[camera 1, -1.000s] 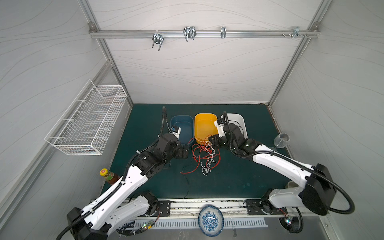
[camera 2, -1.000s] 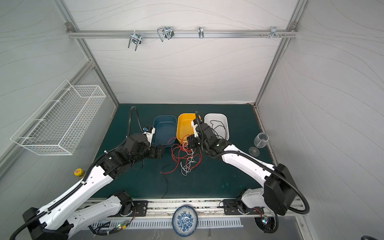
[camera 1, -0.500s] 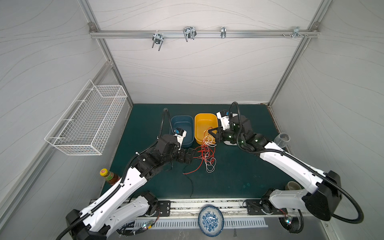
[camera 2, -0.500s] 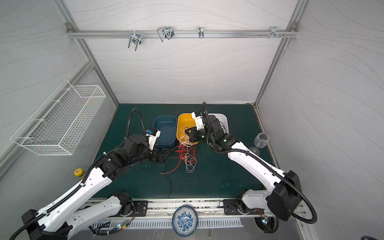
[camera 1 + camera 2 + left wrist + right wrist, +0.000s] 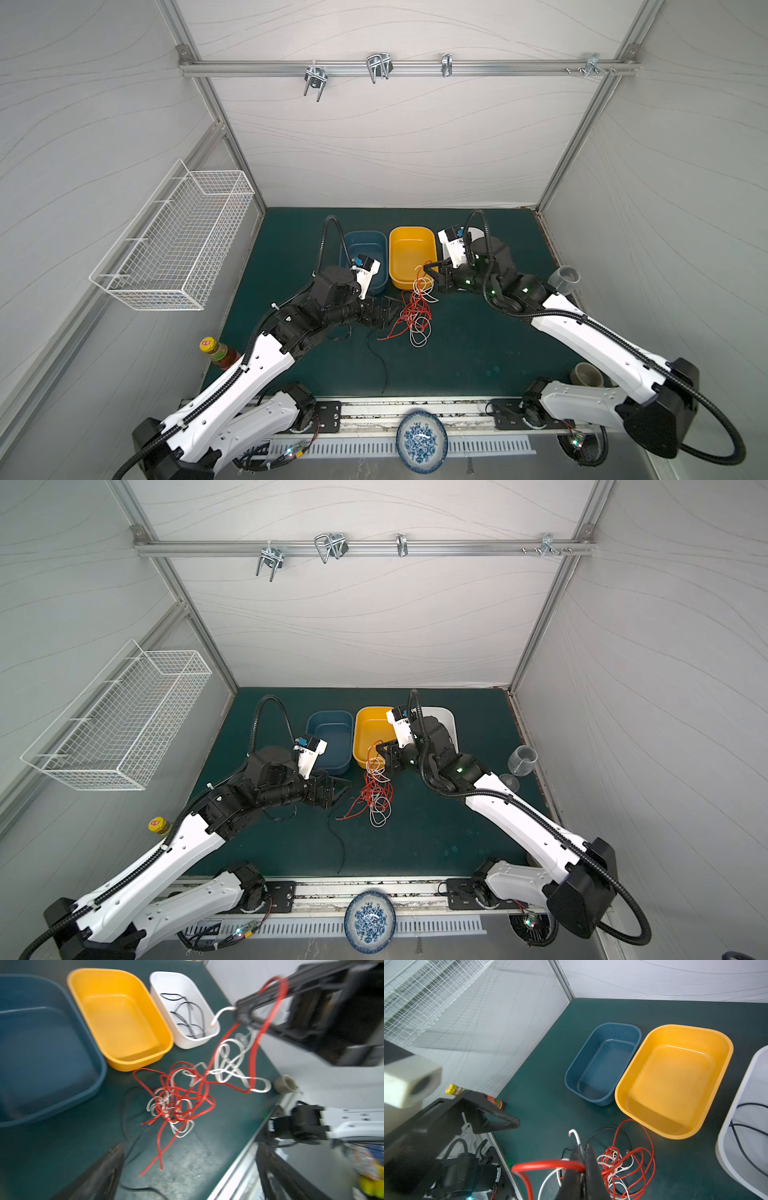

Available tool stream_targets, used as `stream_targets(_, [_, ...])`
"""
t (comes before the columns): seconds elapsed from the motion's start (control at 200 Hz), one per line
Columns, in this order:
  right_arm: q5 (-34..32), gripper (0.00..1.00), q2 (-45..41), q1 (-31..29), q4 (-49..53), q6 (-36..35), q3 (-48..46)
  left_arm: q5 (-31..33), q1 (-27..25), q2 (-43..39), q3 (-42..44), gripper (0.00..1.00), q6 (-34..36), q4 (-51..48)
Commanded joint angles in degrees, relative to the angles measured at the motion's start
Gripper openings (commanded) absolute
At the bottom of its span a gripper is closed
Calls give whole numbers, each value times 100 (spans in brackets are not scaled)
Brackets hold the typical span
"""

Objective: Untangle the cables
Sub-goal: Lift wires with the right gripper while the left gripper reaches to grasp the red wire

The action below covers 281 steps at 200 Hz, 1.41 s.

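Right wrist view: the right pincer (image 5: 583, 1147) is clamped narrow on a red cable (image 5: 546, 1164) and a white cable (image 5: 574, 1133) together. The white end pokes out just past the fingertips, and the red bows off to one side.
Lift: in a top view the right pincer (image 5: 432, 272) hangs above the tabletop (image 5: 478, 353) by the yellow bin's near wall, with strands trailing down from it to the heap.
Tangle: red and white loops (image 5: 415, 311) lie knotted on the tabletop between the two arms.
Left pincer: spread wide (image 5: 384, 313) and holding nothing, low and just beside the tangle. Its wrist view shows the knot (image 5: 176, 1105) lying ahead of its fingers.
Black cable: one loose strand (image 5: 380, 357) runs from the heap toward the near edge. More black cables (image 5: 187, 1014) lie in the white bin (image 5: 193, 1043).
Other bins: the blue bin (image 5: 602, 1068) and the yellow bin (image 5: 675, 1080) are empty.
Step in hand: probably drawing strands up out of the knot — two colours are pinched and neither looks free.
Next move: it likely calls for the left pincer to close on the heap, or on one colour near the knot, while the right pulls away slowly — otherwise the whole tangle may simply drag along.
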State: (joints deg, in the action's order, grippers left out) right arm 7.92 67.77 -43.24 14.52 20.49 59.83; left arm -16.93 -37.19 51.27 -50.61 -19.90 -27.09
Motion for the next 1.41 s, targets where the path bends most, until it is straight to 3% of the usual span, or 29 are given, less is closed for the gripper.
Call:
stream_targets(0.0, [-133,0,34,-28,77,-171,-160,-922,6,34,-365,100,-537,761])
stream_targets(0.16, [-168,0,133,-206,64,-233,-132,-1336,-8,491,-502,99,-941,1063])
stream_targets(0.385, [-204,0,161,-447,120,-358,-120,-1030,-30,986,-776,92,-889,841])
stream_targets(0.52, [-186,0,136,-510,168,-370,-128,-883,-68,1224,-880,80,-862,723])
stream_targets(0.75, [-25,0,96,-553,193,-394,-128,-666,-224,1485,-1008,49,-743,585])
stream_targets(0.885, [74,0,105,-562,183,-370,-113,-485,-289,1567,-1076,41,-662,486])
stream_targets(1.185, [67,0,72,-624,223,-360,-200,-315,-289,1726,-1205,0,-546,336])
stream_targets(1.401, [-134,1,-32,-600,219,-350,-532,107,-289,1493,-1387,0,-449,78])
